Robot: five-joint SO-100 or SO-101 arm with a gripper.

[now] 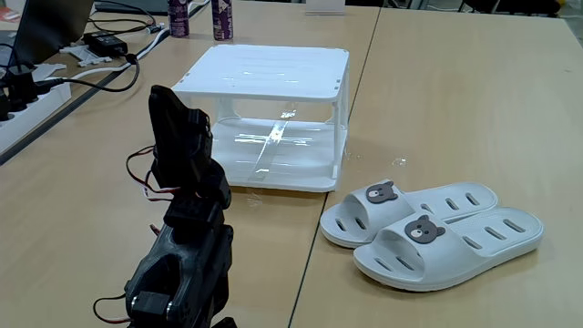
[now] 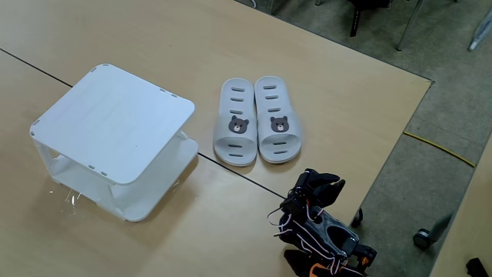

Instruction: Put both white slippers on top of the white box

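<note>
Folded back on its own black arm (image 1: 182, 237), the gripper (image 1: 168, 114) in a fixed view stands beside the white box (image 1: 264, 73), at that view's left, touching nothing; whether its fingers are parted cannot be told. The white slippers (image 1: 433, 232) lie side by side on the wooden table (image 1: 455, 109), near the box's front corner at the view's right, bear badges up, soles down. The box top is bare. Cables and a power strip (image 1: 36, 91) lie to the left of the box.

From the high fixed view, the gripper (image 2: 319, 185) sits near the table edge, well apart from the box (image 2: 115, 123), its opening unreadable. The slippers (image 2: 257, 119) lie touching each other between arm and box.
</note>
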